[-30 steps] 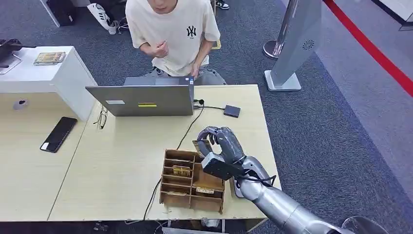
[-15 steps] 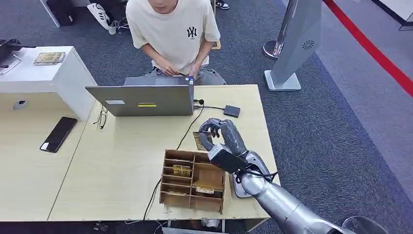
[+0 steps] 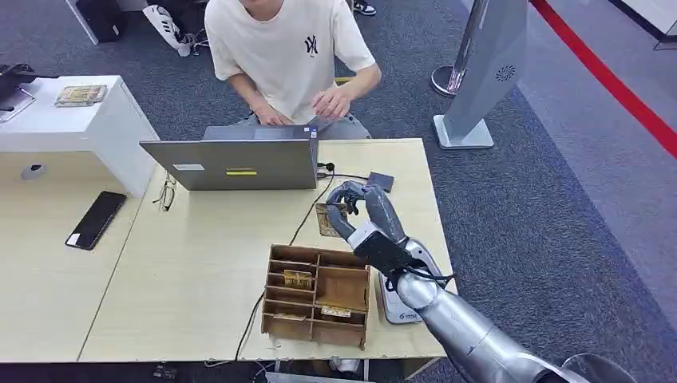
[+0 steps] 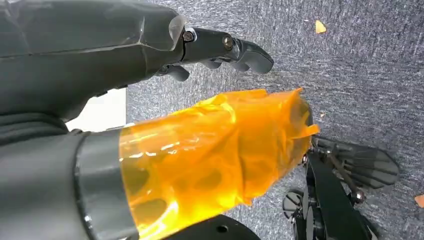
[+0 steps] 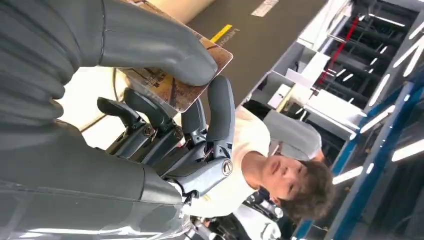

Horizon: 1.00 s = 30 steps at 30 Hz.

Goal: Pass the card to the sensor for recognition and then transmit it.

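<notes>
My right hand (image 3: 365,214) pinches a brown patterned card (image 3: 329,219) between thumb and fingers, above the table just beyond the wooden box (image 3: 317,297). In the right wrist view the thumb (image 5: 160,47) presses on the card (image 5: 182,92) and the darker fingers (image 5: 217,112) back it from below. A white sensor device (image 3: 399,307) lies on the table beside the box, under my forearm. A small dark square pad (image 3: 381,181) lies just past the hand, wired to the laptop. My left hand (image 4: 220,47) hangs over the carpet with its fingers straight and nothing in it.
An open grey laptop (image 3: 231,163) stands at the table's far edge, and a person (image 3: 287,48) sits behind it with one hand low and the other raised beside the laptop. A black cable (image 3: 307,211) runs past the box. A phone (image 3: 96,219) and glasses (image 3: 166,193) lie to the left.
My right hand has carried the card up, uncovering the white device. The person has lowered one hand and raised the other beside the laptop.
</notes>
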Tool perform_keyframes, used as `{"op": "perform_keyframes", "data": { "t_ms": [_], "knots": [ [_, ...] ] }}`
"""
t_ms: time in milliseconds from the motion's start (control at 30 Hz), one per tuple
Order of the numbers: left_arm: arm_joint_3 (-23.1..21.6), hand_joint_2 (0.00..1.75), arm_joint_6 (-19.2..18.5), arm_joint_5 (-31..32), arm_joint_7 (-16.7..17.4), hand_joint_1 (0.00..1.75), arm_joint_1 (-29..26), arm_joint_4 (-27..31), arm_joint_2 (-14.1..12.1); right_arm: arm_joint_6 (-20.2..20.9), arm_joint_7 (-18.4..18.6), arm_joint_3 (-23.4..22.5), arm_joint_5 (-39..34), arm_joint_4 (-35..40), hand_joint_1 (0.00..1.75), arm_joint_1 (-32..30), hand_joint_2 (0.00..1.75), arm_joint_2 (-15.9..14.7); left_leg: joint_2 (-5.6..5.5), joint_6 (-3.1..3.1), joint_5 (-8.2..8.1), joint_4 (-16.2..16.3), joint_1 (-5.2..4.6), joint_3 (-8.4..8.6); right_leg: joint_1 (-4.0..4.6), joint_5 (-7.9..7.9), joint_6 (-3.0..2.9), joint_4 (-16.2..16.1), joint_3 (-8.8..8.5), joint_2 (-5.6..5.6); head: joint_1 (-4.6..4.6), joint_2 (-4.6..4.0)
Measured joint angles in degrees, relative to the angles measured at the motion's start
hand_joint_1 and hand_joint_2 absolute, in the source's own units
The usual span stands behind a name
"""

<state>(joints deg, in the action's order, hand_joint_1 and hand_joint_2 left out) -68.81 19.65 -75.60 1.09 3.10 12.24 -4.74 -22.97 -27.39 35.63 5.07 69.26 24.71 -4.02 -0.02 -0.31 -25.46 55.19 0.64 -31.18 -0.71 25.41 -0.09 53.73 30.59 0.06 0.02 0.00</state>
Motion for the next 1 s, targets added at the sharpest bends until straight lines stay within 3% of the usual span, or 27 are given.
{"op": "perform_keyframes", "data": {
  "t_ms": [433, 1000],
  "knots": [
    [0.0, 0.0, 0.15, 0.68, -0.42, 0.0, 0.04, 0.0, 0.0, 1.25, -1.64, -0.61, -1.09, 0.33, 1.75, 3.62, 1.75, 1.01, 0.01, 0.0, 0.0, 0.0, 0.0, 0.0, 0.0, 0.0, 0.0, 0.0, 0.0, 0.0, 0.0, 0.0],
    [-0.02, 0.0, 0.2, 2.3, -0.48, 0.0, 0.18, 0.0, 0.0, 6.64, -1.95, -1.03, -4.87, -3.06, 1.75, 12.33, 1.75, 5.01, 0.01, -0.01, 0.01, 0.0, 0.0, -0.01, 0.0, -0.01, -0.01, 0.01, 0.02, 0.01, 0.0, 0.0]
  ]
}}
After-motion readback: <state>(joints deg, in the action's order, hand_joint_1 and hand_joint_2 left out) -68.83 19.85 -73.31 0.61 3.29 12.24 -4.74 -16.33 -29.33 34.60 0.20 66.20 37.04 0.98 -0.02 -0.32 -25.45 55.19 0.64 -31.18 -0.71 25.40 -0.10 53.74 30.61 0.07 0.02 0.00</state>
